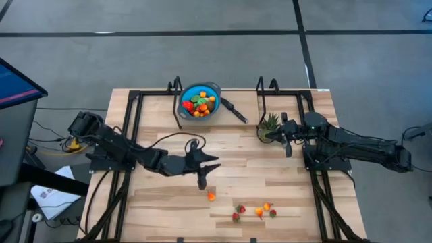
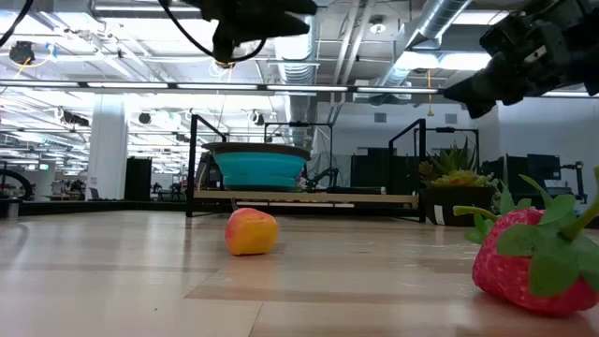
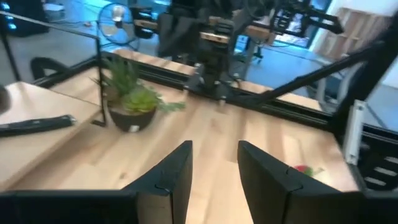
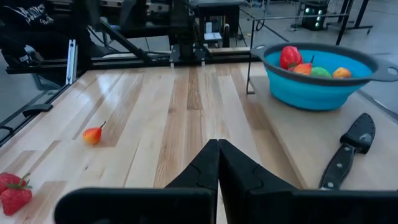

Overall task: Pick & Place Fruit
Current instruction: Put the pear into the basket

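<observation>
Much of the fruit already sits in the blue bowl (image 1: 200,101) at the far middle of the table (image 1: 270,169): a heap of red, orange and green pieces fills it. What is left lies loose near the front edge: one orange piece (image 1: 211,196) on its own, and off to its right a small cluster of strawberries and orange bits (image 1: 258,211). The left gripper (image 1: 202,181) hangs above the boards just beside the lone orange piece, its fingers parted with bare wood showing between them, so it holds nothing. That piece looks like the next one to be picked, though the gripper is not yet down on it. The right gripper (image 1: 288,146) waits at the right side of the table next to the small potted plant (image 1: 268,125), its fingers pressed together and empty. A black knife (image 1: 234,110) lies beside the bowl. By the look of it, the job is more than half done, with a handful of pieces to go.
</observation>
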`<state>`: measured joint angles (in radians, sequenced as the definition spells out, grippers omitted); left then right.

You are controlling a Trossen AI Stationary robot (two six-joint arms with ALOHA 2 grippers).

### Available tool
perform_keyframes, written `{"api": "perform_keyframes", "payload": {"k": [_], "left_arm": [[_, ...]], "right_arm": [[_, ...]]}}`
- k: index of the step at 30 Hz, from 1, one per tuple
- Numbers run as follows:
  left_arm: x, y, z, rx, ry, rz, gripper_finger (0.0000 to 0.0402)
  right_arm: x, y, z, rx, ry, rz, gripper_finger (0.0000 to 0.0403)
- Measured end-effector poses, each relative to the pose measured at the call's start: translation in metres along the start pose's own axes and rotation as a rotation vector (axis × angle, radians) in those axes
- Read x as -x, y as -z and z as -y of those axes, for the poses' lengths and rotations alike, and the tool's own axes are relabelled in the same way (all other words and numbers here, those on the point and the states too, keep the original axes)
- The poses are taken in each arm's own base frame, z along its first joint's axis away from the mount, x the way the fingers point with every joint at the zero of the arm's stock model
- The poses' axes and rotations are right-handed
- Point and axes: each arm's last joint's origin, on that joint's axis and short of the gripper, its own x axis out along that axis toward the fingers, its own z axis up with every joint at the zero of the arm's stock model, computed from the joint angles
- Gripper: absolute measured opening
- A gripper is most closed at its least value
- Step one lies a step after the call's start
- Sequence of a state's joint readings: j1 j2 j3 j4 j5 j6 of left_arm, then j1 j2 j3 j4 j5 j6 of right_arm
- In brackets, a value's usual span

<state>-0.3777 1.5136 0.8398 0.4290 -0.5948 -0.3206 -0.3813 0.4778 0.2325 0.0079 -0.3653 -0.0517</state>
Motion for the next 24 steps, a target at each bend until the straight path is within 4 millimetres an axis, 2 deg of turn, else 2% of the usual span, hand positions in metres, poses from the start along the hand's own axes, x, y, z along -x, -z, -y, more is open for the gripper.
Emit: {"api": "perform_keyframes", "payload": {"k": [8, 19, 24], "left_arm": [[0.015, -0.004, 0.024, 0.057, 0.105, 0.079, 0.0122], [0.031, -0.005, 0.043, 0.097, 0.198, 0.126, 0.0122], [0.032, 0.007, 0.053, 0.053, 0.218, 0.108, 0.0122]], "right_arm": [[0.000, 0.000, 0.000, 0.001, 0.000, 0.003, 0.0000], [0.000, 0.000, 0.000, 0.000, -0.002, 0.000, 0.0000], [0.000, 0.000, 0.000, 0.000, -0.002, 0.000, 0.0000]]}}
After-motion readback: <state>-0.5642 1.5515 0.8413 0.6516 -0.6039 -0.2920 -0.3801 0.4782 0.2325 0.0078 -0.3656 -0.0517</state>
